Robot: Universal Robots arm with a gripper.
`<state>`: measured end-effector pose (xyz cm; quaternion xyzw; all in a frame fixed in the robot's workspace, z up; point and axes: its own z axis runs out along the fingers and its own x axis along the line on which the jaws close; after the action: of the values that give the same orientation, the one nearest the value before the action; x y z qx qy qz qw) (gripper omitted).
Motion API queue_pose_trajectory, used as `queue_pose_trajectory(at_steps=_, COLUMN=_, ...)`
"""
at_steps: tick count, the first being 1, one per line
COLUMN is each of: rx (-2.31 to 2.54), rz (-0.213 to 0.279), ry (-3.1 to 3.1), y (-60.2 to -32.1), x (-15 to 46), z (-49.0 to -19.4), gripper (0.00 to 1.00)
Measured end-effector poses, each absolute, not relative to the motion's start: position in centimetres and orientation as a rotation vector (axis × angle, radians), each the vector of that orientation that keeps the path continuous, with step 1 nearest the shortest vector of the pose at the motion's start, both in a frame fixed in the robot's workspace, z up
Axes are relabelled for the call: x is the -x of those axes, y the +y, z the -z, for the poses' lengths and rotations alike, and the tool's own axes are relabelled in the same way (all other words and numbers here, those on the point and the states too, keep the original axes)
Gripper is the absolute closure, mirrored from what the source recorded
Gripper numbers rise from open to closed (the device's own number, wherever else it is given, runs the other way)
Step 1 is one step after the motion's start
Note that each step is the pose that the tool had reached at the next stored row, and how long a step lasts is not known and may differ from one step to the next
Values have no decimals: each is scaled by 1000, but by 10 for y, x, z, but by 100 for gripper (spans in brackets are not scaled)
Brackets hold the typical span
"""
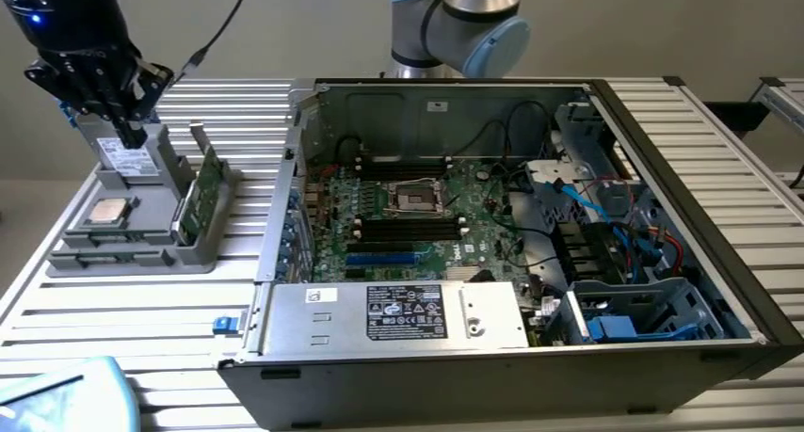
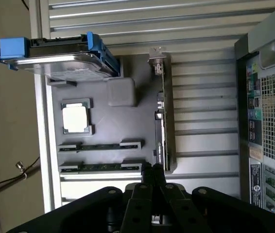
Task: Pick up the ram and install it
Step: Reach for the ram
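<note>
Black two-fingered gripper [image 2: 152, 177] hangs over the grey moulded parts tray [image 2: 128, 127], its fingers pressed together on nothing. Closest to the fingertips is the ram [image 2: 101, 167], a long thin green stick lying in a narrow slot of the tray. A second stick like it [image 2: 98, 145] sits in the parallel slot just beyond.

Farther from the gripper, a square silver processor chip [image 2: 76, 118] rests in its own square pocket. Past that, a silver hard drive with blue side rails [image 2: 55, 56] stands at the tray's far end. A wider green card with a metal bracket [image 2: 163, 121] stands on edge along the tray's other side.

Well apart from the gripper, the open grey computer case [image 1: 377, 121] shows its green motherboard [image 1: 427, 216] with dark memory slots.

By my reading the pick-up is the step in hand, and no grasp is made yet. Taking so thin a board calls for parted fingers squared across its long edge.
</note>
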<state>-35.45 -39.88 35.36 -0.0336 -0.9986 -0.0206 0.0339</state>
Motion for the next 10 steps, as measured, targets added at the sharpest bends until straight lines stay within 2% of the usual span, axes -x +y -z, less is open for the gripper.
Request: queue_pose_trajectory(at_steps=10, rx=91, rz=60, ry=-3061, y=-400, x=377, z=-344, gripper=87)
